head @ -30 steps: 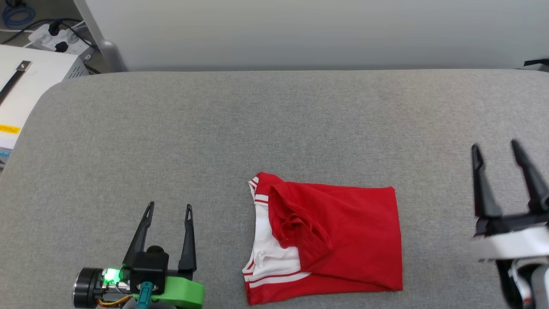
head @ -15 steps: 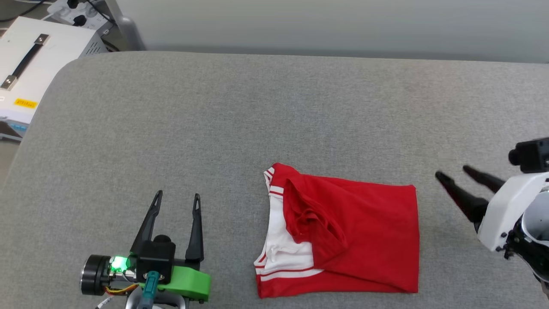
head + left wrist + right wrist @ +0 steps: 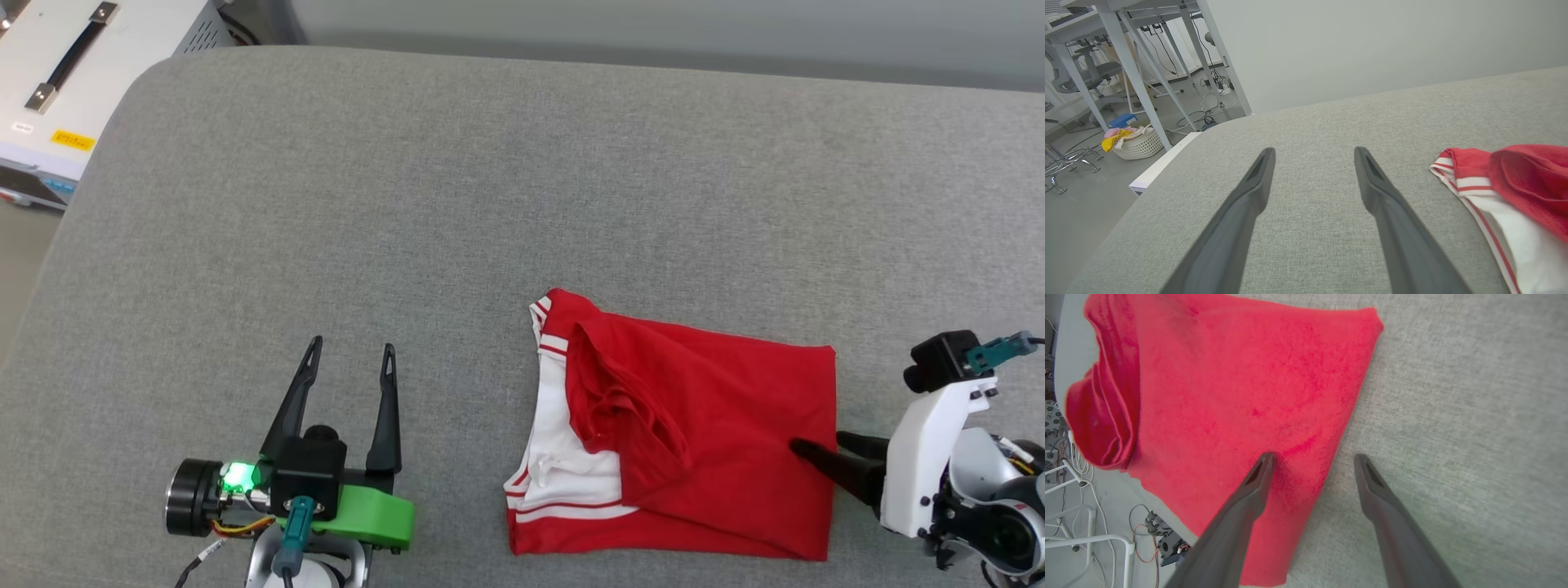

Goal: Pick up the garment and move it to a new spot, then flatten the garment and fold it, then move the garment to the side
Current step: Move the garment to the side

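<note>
We see a grey fabric-covered bench (image 3: 408, 204) before a plain pale wall (image 3: 1372, 41), a white woven basket (image 3: 1139, 148) on the grey floor (image 3: 1077, 212).

Count across all views.

- garment (image 3: 718, 457): one, red with white trim.
- worktop (image 3: 408, 204): one, covered in grey fabric.
- Grippers: two, the left gripper (image 3: 352, 343) and the right gripper (image 3: 819, 442). Each has two dark jaws, four in total.
- green light (image 3: 237, 476) on the left wrist: one.
- green bracket (image 3: 367, 514) beside it: one.
- white case (image 3: 139, 33) off the worktop's far left corner: one.
  - black handle (image 3: 72, 55): one.
  - yellow label (image 3: 72, 140): one.
- Floor, left wrist view:
  - white basket (image 3: 1138, 147): one, holding cloth in two colours, yellow and pink.
  - blue box (image 3: 1122, 120): one.
</note>
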Robot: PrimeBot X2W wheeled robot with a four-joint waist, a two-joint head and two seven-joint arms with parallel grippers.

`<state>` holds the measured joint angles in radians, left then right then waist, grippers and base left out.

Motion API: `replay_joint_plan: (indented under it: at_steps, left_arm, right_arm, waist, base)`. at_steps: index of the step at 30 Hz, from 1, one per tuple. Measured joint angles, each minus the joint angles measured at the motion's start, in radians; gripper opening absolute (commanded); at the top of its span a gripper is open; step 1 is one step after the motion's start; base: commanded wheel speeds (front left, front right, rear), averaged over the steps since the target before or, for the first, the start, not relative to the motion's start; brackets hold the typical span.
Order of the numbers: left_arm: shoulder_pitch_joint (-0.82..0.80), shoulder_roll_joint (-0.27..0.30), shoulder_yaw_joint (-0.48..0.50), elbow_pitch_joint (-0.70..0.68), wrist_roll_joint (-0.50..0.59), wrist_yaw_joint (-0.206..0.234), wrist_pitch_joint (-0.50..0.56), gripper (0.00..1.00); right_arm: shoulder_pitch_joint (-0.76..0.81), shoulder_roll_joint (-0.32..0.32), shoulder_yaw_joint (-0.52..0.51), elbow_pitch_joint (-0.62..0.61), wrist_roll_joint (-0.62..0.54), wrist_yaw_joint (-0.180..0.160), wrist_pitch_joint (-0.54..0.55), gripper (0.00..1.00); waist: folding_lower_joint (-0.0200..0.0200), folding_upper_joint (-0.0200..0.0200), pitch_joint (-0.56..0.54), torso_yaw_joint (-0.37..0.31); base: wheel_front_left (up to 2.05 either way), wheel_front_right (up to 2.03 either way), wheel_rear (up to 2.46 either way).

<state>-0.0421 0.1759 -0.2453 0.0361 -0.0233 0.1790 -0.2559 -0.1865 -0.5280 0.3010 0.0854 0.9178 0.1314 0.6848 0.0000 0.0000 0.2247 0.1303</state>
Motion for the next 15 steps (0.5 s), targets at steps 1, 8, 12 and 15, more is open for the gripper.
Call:
replay_joint_plan:
  at_steps: [1, 8, 12, 15]
  left_arm:
    - [-0.003, -0.001, -0.001, 0.0, 0.001, 0.0, 0.0, 1.0]
    - [-0.025, -0.006, -0.01, 0.001, 0.006, -0.004, 0.0, 1.0]
    - [-0.032, -0.009, -0.014, 0.003, 0.006, -0.004, 0.0, 1.0]
    - [-0.032, -0.01, -0.013, 0.005, 0.006, -0.004, 0.0, 1.0]
  right_arm:
    - [-0.001, 0.006, 0.009, 0.009, 0.005, 0.0, -0.005, 1.0]
    - [-0.023, 0.027, 0.105, 0.066, 0.049, 0.0, -0.063, 1.0]
    - [-0.037, 0.008, 0.152, 0.074, 0.047, 0.0, -0.102, 0.75]
    - [-0.044, -0.011, 0.176, 0.08, 0.044, 0.001, -0.155, 0.0]
  waist:
    - [0.0, 0.0, 0.006, 0.003]
    - [0.0, 0.0, 0.04, 0.026]
    - [0.0, 0.0, 0.048, 0.033]
    - [0.0, 0.0, 0.047, 0.032]
  base:
    - [0.0, 0.0, 0.0]
    - [0.0, 0.0, 0.0]
    - [0.0, 0.0, 0.0]
    - [0.0, 0.0, 0.0]
